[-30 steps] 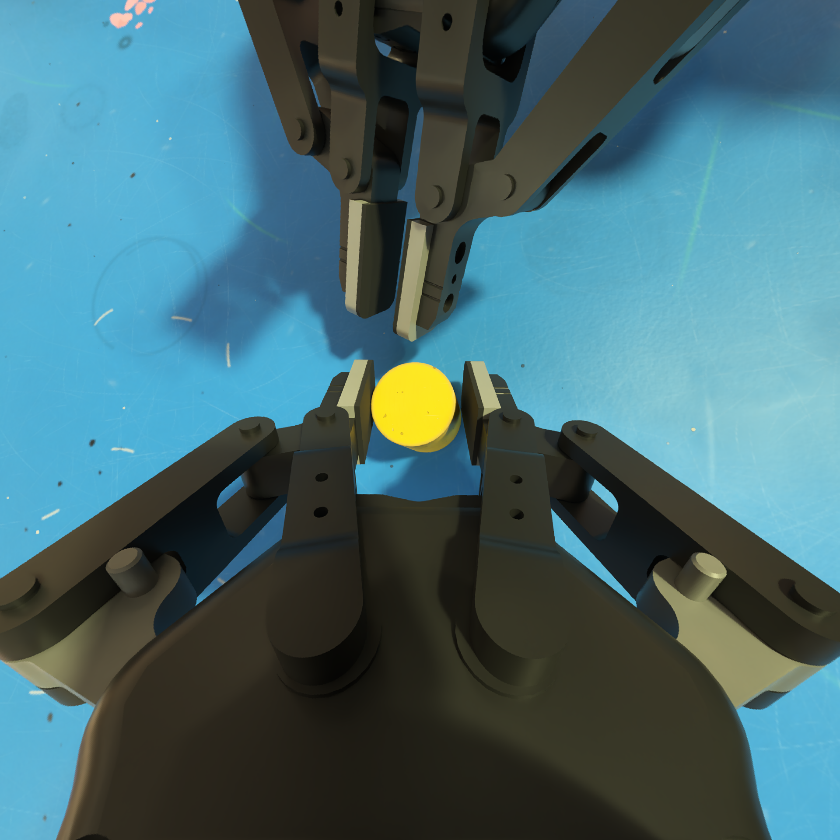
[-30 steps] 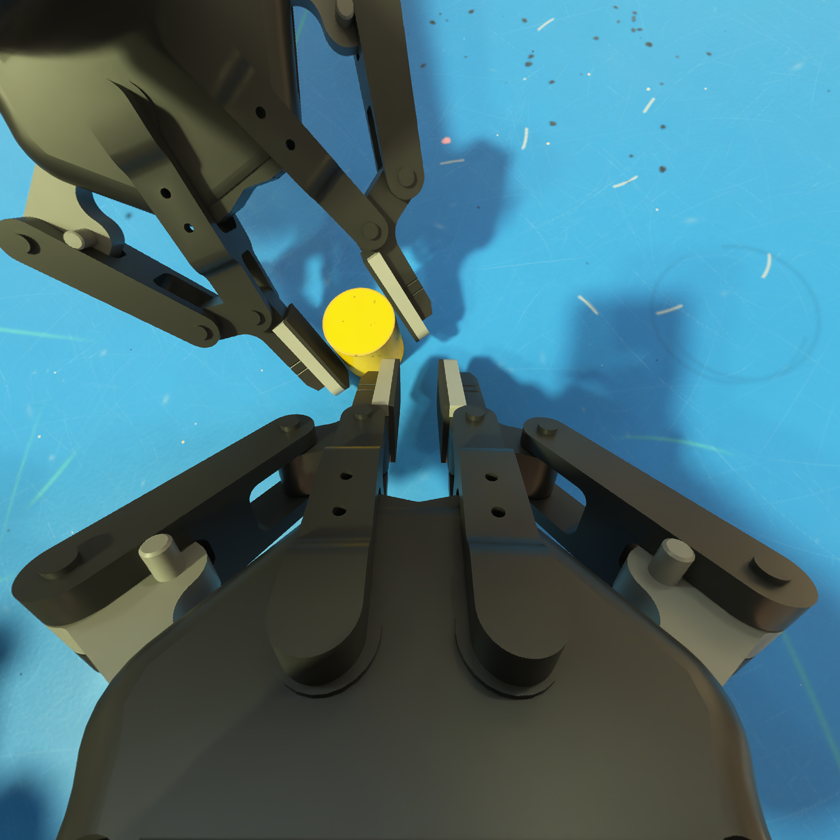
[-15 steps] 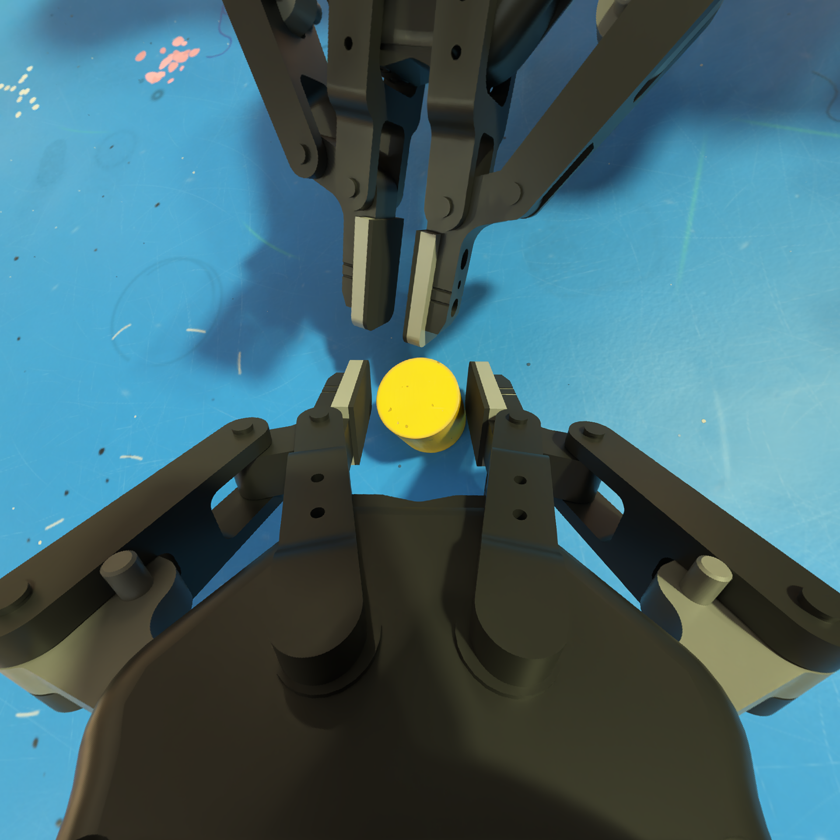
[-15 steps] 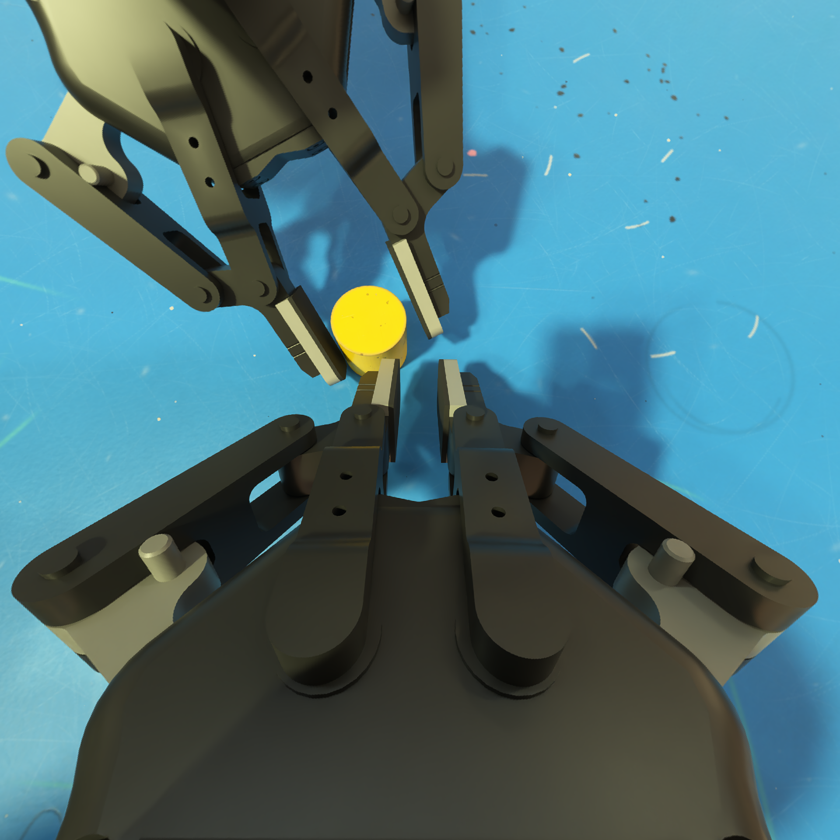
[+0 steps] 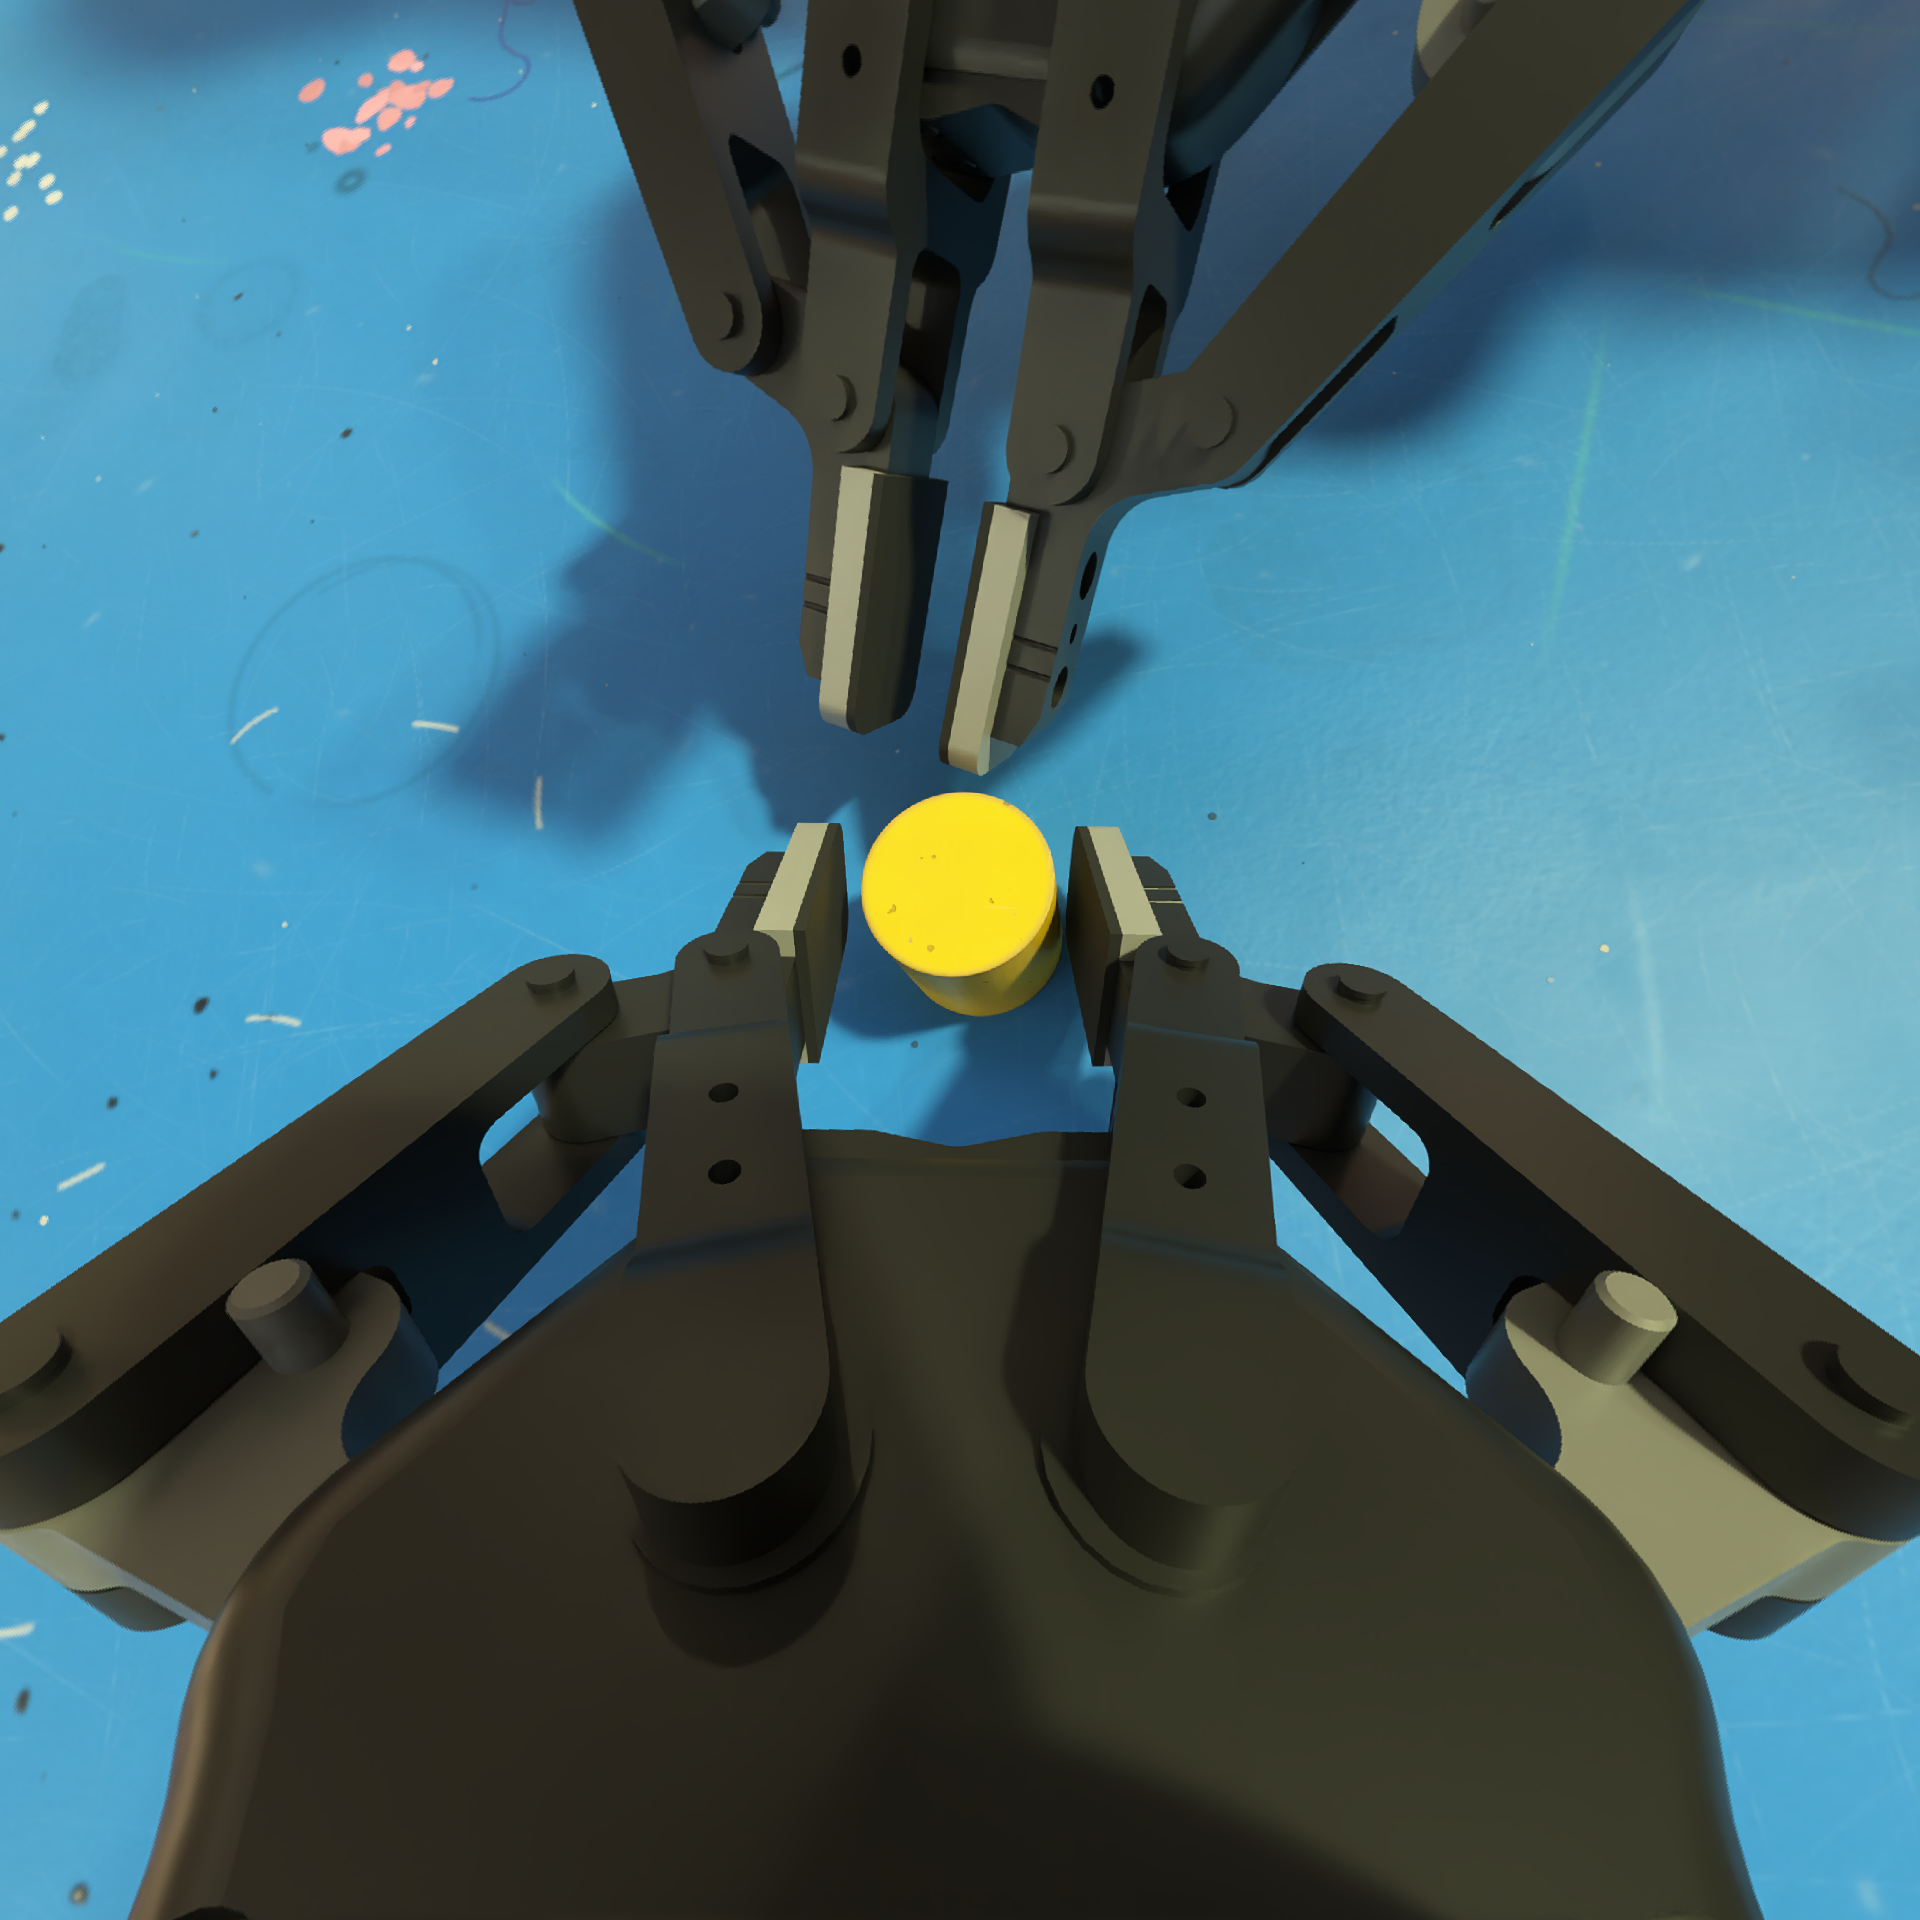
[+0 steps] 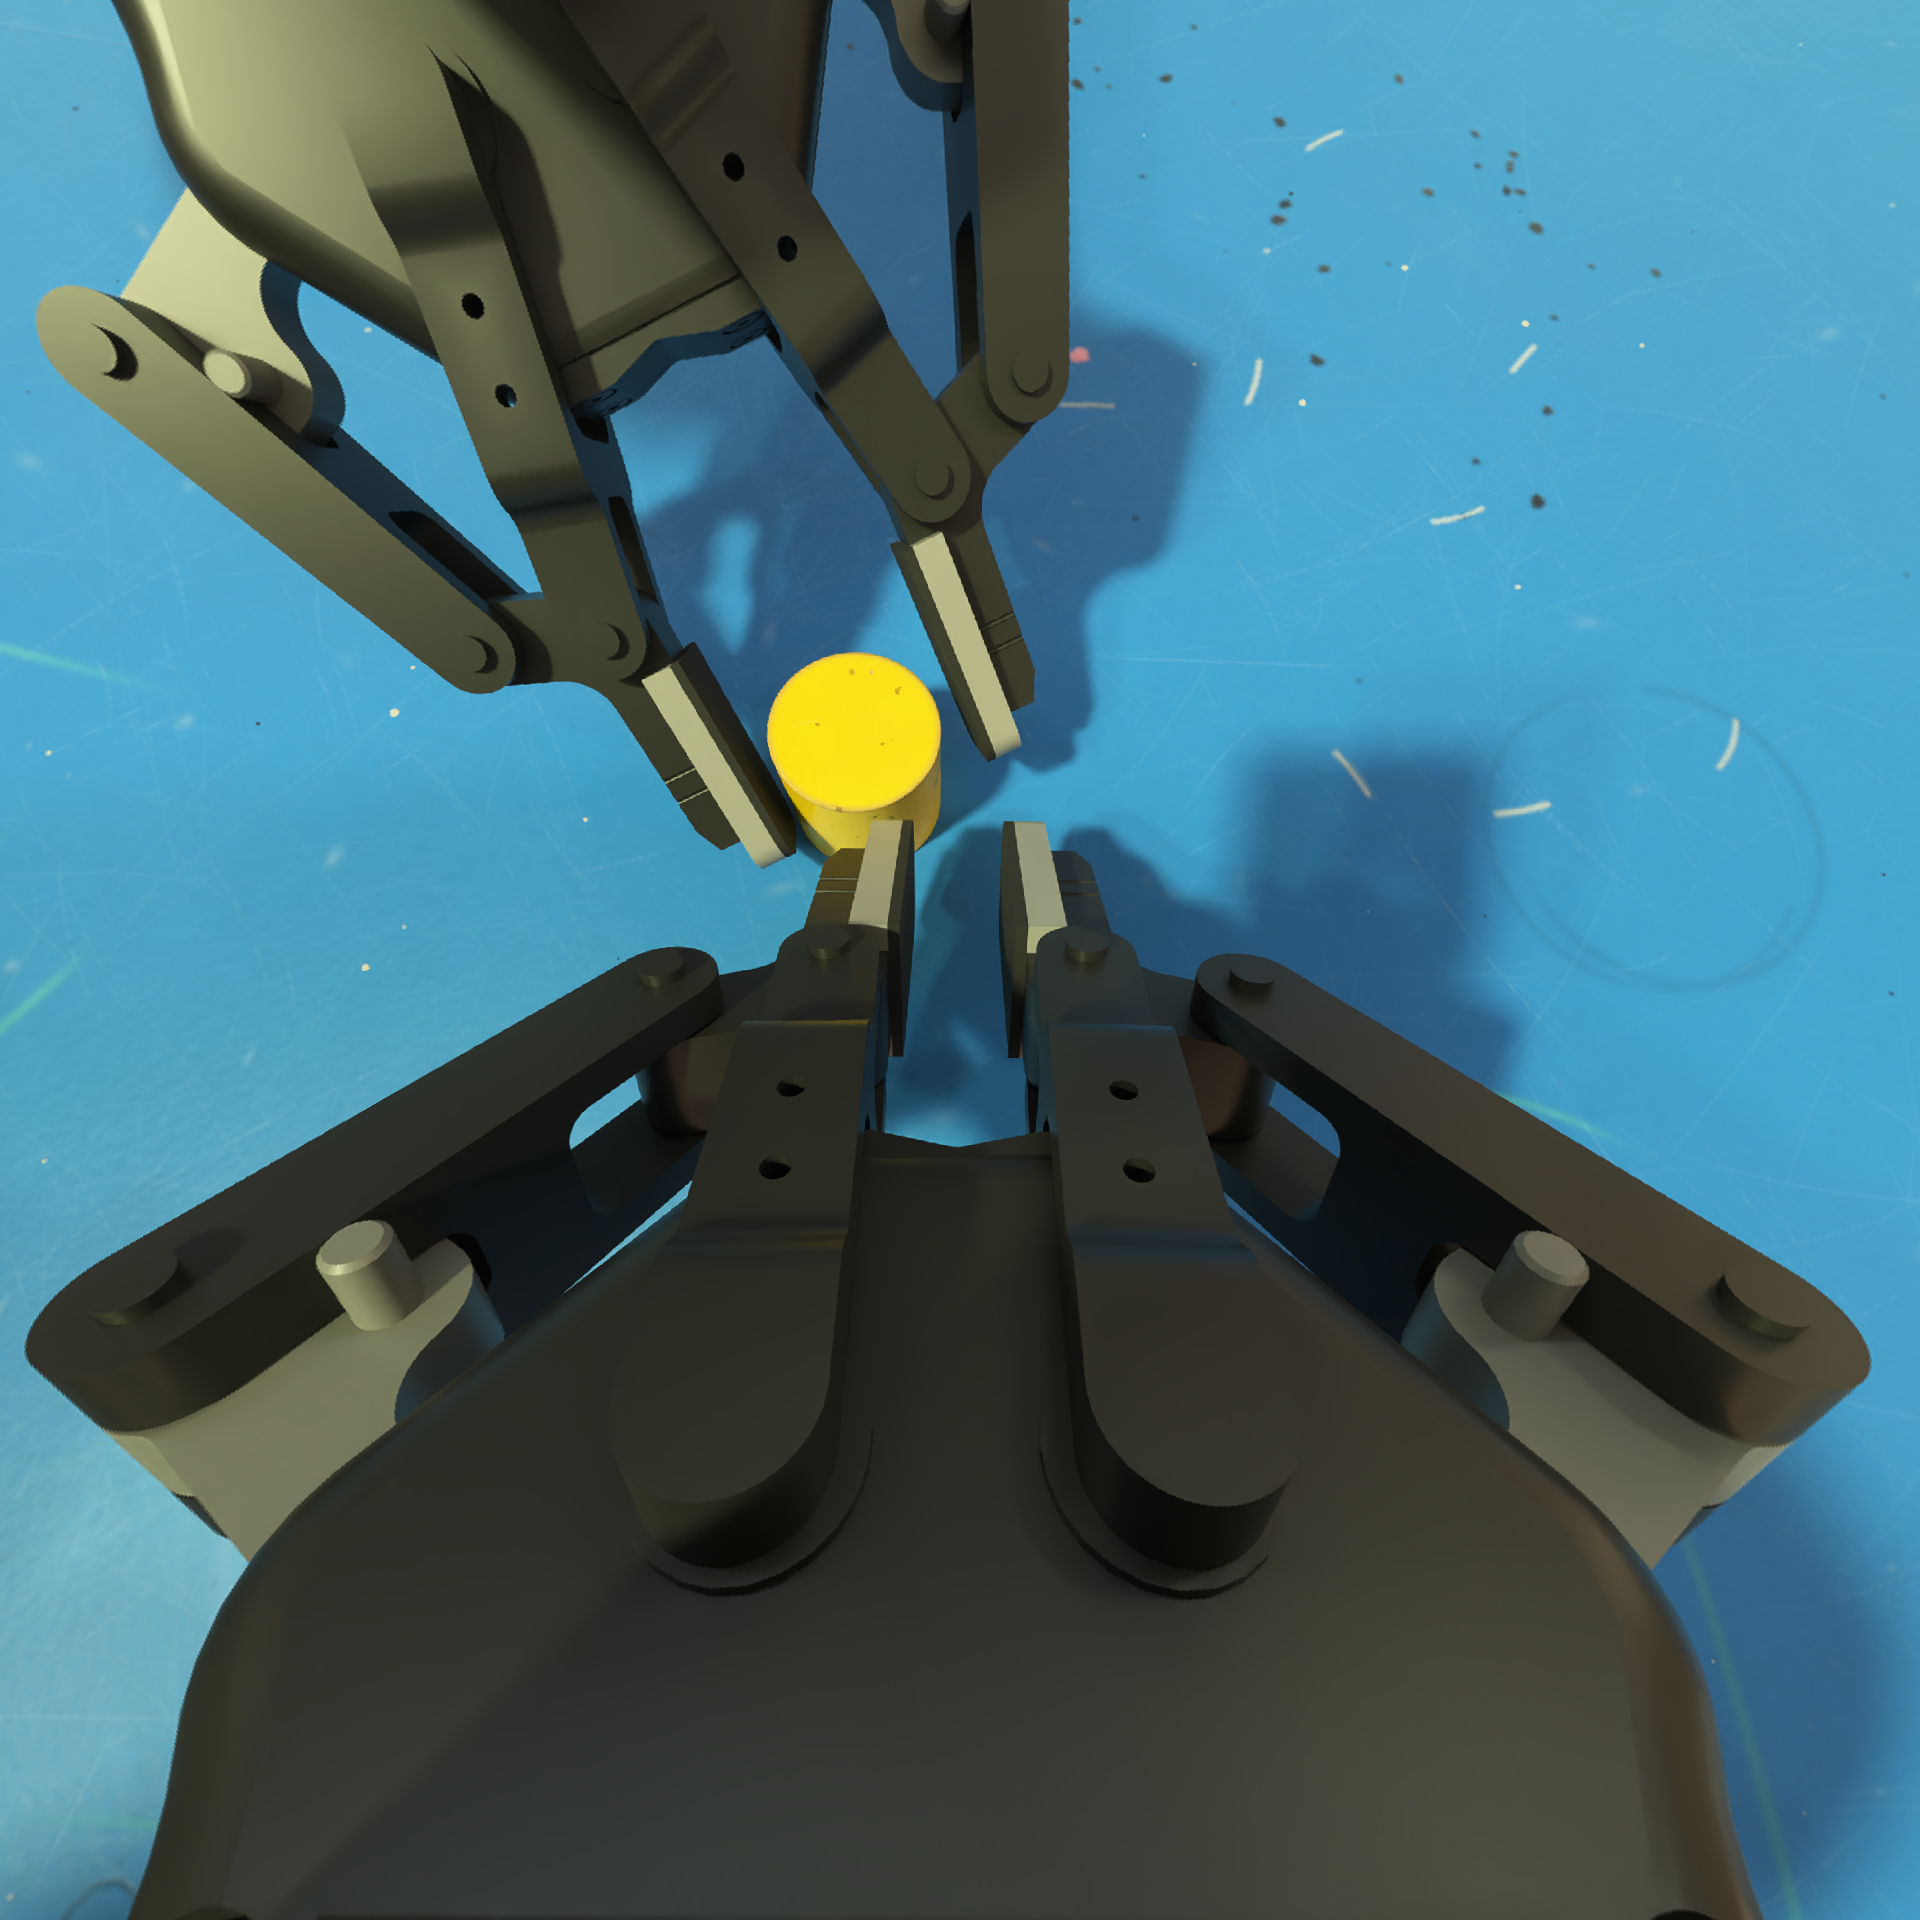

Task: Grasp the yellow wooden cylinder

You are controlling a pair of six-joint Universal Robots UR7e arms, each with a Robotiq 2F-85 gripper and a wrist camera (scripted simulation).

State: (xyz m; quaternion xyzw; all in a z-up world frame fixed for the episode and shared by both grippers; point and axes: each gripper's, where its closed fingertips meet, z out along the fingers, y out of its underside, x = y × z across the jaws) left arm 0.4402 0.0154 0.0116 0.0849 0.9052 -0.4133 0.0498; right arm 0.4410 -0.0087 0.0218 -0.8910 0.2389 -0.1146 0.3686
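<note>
The yellow wooden cylinder [image 5: 958,885] stands upright on the blue tabletop [image 5: 1558,727], axis vertical, its top lightly specked. The left gripper [image 5: 958,935] straddles it, pads just clear. The right gripper [image 6: 958,914] is nearly closed, empty.

Blue tabletop [image 5: 1558,727] fills both views, scuffed and scratched. Pink paint flecks [image 5: 379,102] at far left of it; faint ring mark [image 5: 358,675] nearer, white scratches inside ring. Dark specks [image 6: 1507,187] scattered beyond ring mark. Hard light, sharp dark shadows on tabletop.
</note>
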